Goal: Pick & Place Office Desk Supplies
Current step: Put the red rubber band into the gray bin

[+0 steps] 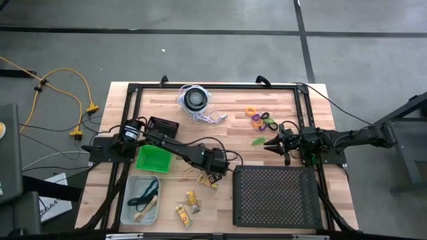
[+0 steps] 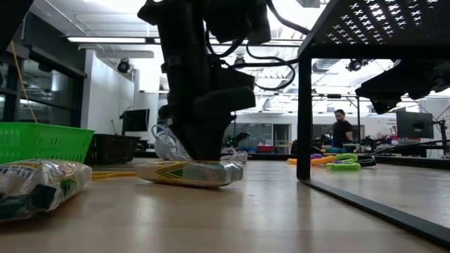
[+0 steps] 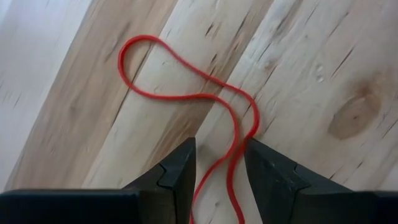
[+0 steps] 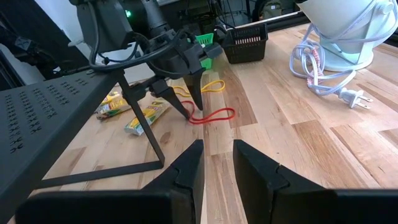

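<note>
One red rubber band lies between the released left pincer; three yellow packets lie nearby.

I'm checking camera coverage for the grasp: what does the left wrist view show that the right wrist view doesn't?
Only the left wrist view shows the red rubber band running between the left gripper's open fingers. Only the right wrist view shows the yellow rubber band, yellow packets, white cord, black tray and the right gripper, open above bare wood. Both show the red band and left gripper.
</note>
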You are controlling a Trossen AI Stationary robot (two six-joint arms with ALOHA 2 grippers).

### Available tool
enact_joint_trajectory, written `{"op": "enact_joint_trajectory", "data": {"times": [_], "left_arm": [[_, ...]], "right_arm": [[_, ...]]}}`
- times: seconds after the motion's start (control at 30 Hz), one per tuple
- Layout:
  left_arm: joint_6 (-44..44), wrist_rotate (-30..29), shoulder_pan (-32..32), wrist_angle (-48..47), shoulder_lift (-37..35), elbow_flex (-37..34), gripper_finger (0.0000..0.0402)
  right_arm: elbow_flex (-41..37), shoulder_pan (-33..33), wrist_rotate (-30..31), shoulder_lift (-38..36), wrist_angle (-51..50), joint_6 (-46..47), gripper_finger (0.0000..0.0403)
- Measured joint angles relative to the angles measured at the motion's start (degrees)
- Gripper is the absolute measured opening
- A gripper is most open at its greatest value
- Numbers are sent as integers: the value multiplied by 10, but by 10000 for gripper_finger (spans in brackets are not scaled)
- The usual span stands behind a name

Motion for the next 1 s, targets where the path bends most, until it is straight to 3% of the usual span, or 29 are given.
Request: {"op": "enact_joint_trajectory", "data": {"times": [0.8,1.0], "left_arm": [[-78,49,0,-74,0,-2,128],[-81,54,-1,-78,0,-2,99]], "right_arm": [[0,0,0,0,0,0,73],[0,0,0,0,0,0,73]]}}
